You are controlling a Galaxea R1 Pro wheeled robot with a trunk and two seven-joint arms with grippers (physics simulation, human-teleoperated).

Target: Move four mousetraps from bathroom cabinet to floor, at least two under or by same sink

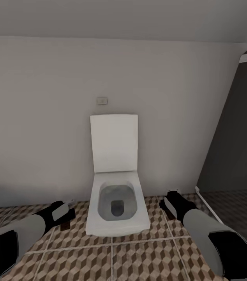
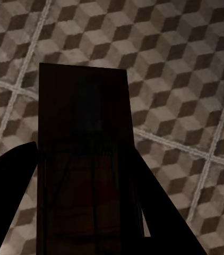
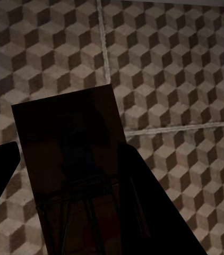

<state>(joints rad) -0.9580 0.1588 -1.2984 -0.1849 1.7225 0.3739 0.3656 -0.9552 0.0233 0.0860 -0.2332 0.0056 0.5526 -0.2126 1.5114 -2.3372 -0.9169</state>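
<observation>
My left gripper hangs low over the bathroom floor, left of the toilet, and is shut on a mousetrap. In the left wrist view that mousetrap is a dark brown slab with wire parts, held between the two dark fingers above the cube-patterned tiles. My right gripper is right of the toilet, shut on a second mousetrap, which sits between its fingers over the tiles. The cabinet and the sink are out of view.
A square white toilet with its lid up stands against the white wall, between my two arms. A dark grey wall closes the right side, with a white strip along its foot.
</observation>
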